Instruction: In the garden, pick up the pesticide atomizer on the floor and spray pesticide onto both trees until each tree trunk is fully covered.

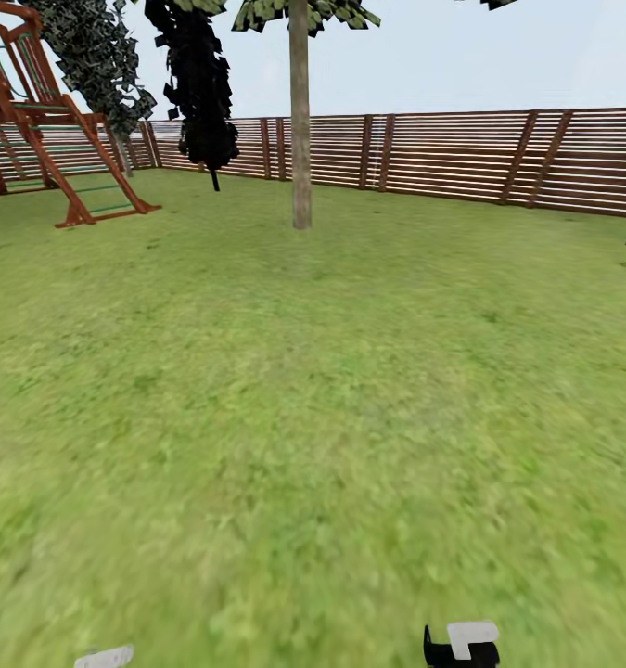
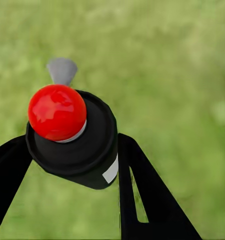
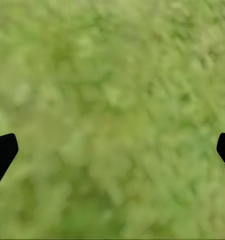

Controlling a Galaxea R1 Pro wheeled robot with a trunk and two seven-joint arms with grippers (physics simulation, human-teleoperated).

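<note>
Between the left jaws sits the pesticide atomizer (image 2: 75,137), clenched; right jaws released; tree trunk (image 1: 300,121) ahead.

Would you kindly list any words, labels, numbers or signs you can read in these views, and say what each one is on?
No text can be read in any view.
The pesticide atomizer, held in the left end effector, carries a white label, but only a blank edge of it shows.
The fence and the play frame show no signs.
</note>
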